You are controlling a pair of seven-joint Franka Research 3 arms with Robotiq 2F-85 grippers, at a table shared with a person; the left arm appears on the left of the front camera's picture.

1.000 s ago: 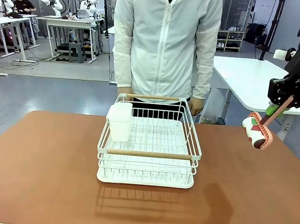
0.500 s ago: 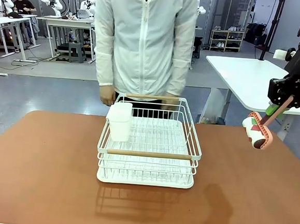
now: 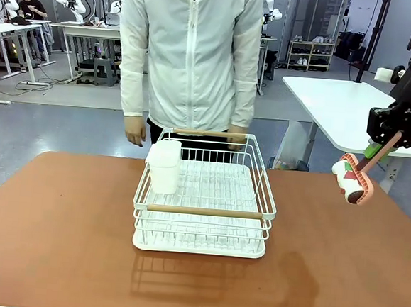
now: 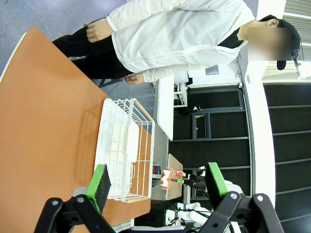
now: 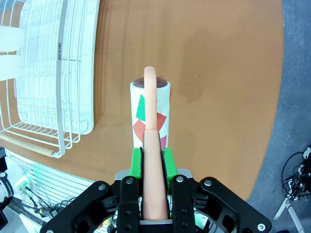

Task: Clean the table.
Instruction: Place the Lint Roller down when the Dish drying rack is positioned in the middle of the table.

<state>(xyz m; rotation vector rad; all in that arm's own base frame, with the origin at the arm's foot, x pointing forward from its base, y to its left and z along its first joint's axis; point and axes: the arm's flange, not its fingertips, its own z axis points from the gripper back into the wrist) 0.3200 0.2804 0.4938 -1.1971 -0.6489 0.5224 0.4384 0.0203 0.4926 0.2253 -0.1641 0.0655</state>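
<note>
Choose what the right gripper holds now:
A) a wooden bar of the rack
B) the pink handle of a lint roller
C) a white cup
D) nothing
B: the right gripper has its green pads shut on the pink handle of the lint roller, above the table.

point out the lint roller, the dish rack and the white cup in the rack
lint roller (image 5: 150,114), right wrist view, patterned roll
dish rack (image 3: 204,211), front view, near wooden handle
white cup (image 3: 164,166), front view, front wall
</note>
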